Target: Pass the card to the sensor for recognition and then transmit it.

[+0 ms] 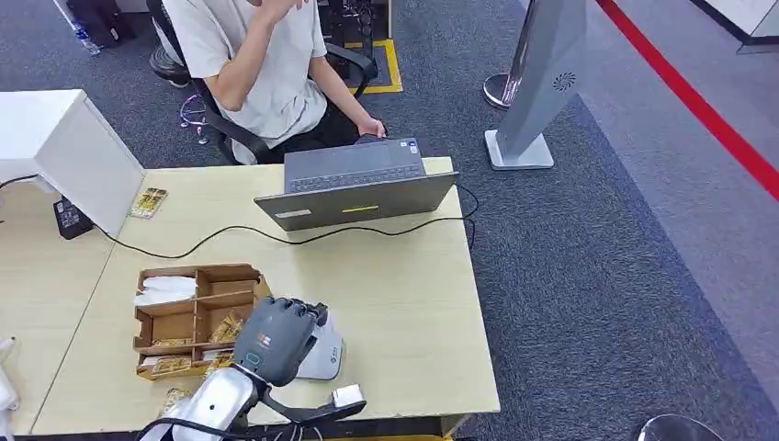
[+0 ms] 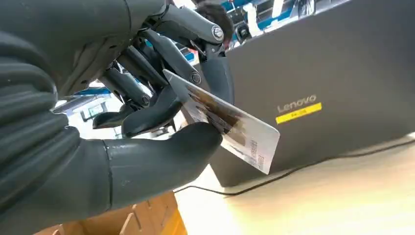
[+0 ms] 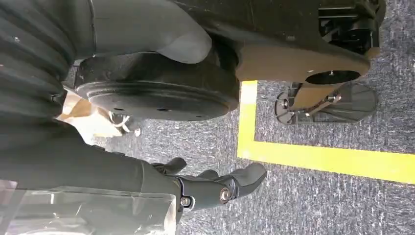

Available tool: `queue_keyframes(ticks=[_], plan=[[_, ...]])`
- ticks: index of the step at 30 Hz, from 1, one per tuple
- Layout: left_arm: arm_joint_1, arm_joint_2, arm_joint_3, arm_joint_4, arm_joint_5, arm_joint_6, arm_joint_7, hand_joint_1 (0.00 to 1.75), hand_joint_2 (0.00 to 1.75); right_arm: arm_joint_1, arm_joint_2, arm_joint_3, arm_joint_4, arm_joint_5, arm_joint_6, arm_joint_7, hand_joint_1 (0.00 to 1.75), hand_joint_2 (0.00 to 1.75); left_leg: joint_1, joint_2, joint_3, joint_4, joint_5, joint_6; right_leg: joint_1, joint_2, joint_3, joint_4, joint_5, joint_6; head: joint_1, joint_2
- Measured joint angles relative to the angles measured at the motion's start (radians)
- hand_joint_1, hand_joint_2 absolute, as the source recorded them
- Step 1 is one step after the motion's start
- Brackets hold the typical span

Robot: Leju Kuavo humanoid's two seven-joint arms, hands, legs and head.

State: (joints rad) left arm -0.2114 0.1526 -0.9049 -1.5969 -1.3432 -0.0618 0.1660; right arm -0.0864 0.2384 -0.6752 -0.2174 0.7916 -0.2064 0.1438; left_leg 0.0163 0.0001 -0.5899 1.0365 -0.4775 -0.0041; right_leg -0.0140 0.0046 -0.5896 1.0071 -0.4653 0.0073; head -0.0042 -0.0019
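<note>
Grey carpet runs round a pale wooden desk point(image 1: 404, 303), and the robot stands at its near edge. Its left hand point(image 1: 277, 338) is over the near edge, just beside a white reader point(image 1: 327, 354) that I take to be the sensor. From the left wrist view the thumb and the fingers point(image 2: 161, 105) are clamped on the card point(image 2: 230, 128), which sticks out tilted, its printed end free in the air. So the card is in hand and off the desk.

By my reckoning the step in hand is the presenting: the card is held at or just above the sensor, and I cannot tell whether it touches. The next move calls for the card's face to be brought flat and close to the reader, then carried across to whoever takes it, likely the person point(image 1: 266, 64) seated at the far edge.

The right hand point(image 3: 215, 188) hangs low over the carpet, fingers apart and holding nothing.

Outward from the left hand, a brown tray point(image 1: 193, 317) with packets sits touching or nearly touching it on the left side. A black cable point(image 1: 303, 237) crosses the middle of the desk, and an open laptop point(image 1: 358, 188) stands at the far edge, squarely between hand and person. Any handover would need to clear that lid.
</note>
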Motion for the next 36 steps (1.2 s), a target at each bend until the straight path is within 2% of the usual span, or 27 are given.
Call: queue_keyframes(ticks=[6, 19, 28, 36], plan=[[-0.042, 0.021, -0.017, 0.006, 0.021, -0.092, 0.017, 1.75, 1.75, -0.001, 0.001, -0.013, 0.0, 0.003, 0.001, 0.003, 0.0, 1.75, 0.0, 0.0, 0.0, 0.0, 0.0, 0.0, 0.0, 0.0, 0.0, 0.0, 0.0, 0.0, 0.0, 0.0], [-0.093, 0.026, -0.031, 0.079, 0.077, -0.185, 0.049, 1.75, 1.75, -0.005, 0.002, -0.025, 0.002, 0.038, 0.006, 0.012, 0.0, 1.75, 0.0, 0.0, 0.0, 0.0, 0.0, 0.0, 0.0, -0.001, 0.0, 0.0, 0.0, 0.0, 0.0, 0.0], [-0.107, 0.02, -0.047, 0.159, 0.108, -0.216, 0.046, 1.75, 1.75, -0.008, 0.002, -0.026, 0.002, 0.056, 0.011, 0.021, 0.0, 1.75, 0.0, 0.0, 0.0, 0.0, 0.0, 0.0, 0.0, 0.0, 0.0, 0.0, 0.0, 0.0, 0.0, 0.0], [-0.116, 0.018, -0.055, 0.185, 0.123, -0.233, 0.038, 1.75, 1.75, -0.008, 0.002, -0.027, 0.002, 0.061, 0.012, 0.021, 0.0, 1.75, 0.0, 0.0, 0.0, 0.0, 0.0, 0.0, 0.0, -0.001, 0.0, 0.0, 0.0, 0.0, 0.0, 0.0]])
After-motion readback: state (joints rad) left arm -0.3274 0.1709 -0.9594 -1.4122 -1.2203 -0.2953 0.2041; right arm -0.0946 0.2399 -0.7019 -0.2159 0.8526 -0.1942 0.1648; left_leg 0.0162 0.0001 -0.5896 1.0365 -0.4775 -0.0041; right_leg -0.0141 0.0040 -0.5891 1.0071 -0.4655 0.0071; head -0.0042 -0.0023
